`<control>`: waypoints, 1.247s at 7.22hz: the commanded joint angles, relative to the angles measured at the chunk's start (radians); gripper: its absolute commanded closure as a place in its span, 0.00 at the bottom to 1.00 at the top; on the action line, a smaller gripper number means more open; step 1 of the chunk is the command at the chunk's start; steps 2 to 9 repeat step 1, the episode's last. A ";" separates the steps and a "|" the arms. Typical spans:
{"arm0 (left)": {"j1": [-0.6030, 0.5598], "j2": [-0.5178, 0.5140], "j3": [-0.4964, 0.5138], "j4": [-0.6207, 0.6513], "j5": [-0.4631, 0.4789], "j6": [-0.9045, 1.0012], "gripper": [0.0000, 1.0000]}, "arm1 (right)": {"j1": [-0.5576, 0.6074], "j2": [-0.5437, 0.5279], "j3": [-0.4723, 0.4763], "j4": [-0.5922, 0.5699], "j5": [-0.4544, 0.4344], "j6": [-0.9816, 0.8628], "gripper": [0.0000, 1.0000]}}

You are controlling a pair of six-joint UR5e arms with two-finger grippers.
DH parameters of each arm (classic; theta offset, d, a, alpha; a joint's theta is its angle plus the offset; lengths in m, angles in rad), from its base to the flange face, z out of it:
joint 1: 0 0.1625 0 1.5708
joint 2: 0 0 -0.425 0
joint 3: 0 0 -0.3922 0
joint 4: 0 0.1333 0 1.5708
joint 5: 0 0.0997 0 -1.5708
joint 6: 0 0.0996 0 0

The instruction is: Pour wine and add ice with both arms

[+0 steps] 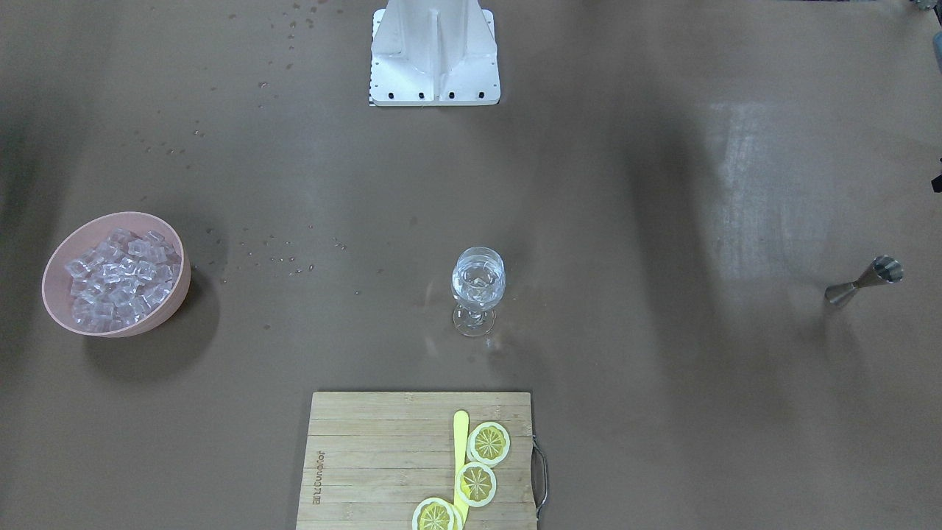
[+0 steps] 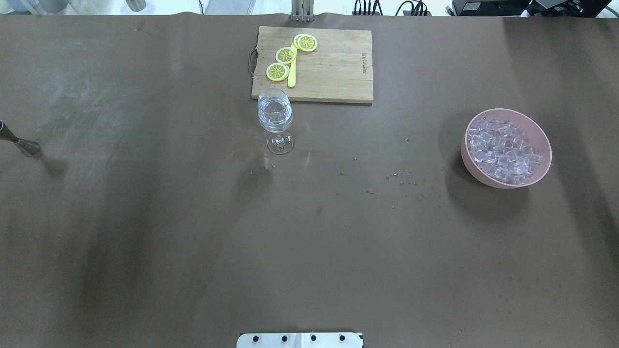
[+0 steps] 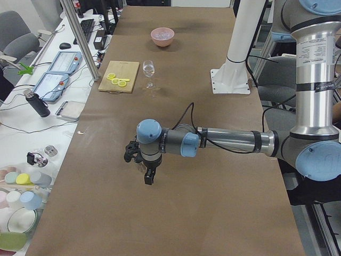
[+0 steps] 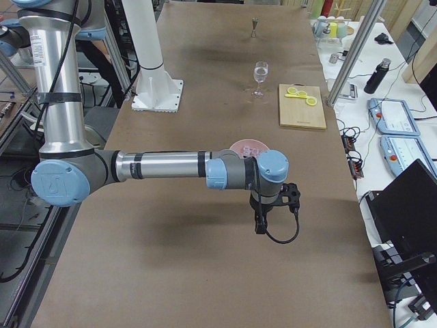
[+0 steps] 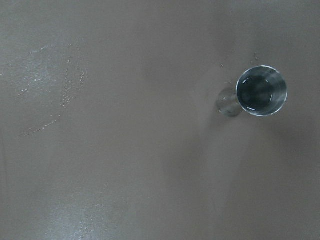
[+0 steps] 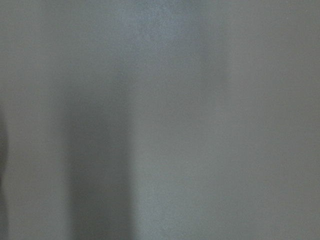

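Observation:
A wine glass (image 1: 478, 283) with clear contents stands mid-table, also seen in the overhead view (image 2: 274, 116). Ice (image 1: 118, 276) fills a pink bowl (image 1: 176, 294), which the overhead view shows at the right (image 2: 476, 175). A steel jigger (image 1: 865, 280) stands far to the other side; the left wrist view looks straight down into it (image 5: 261, 91). My left gripper (image 3: 149, 178) hangs above the table near the jigger end. My right gripper (image 4: 259, 225) hangs near the bowl end. Both show only in side views, so I cannot tell whether they are open or shut.
A wooden cutting board (image 1: 368, 456) with lemon slices (image 1: 489, 443) and a yellow knife lies past the glass, on the operators' side. The white base block (image 1: 434, 66) stands at the robot's edge. Small droplets dot the table between bowl and glass.

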 commanded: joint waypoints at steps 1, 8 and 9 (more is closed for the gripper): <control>-0.001 -0.003 0.005 -0.004 -0.010 -0.004 0.04 | 0.002 0.000 0.000 0.000 0.000 0.000 0.00; -0.001 -0.003 0.005 -0.004 -0.010 -0.004 0.04 | 0.002 0.000 0.000 0.000 0.000 0.000 0.00; -0.001 -0.003 0.005 -0.004 -0.010 -0.004 0.04 | 0.002 0.000 0.000 0.000 0.000 0.000 0.00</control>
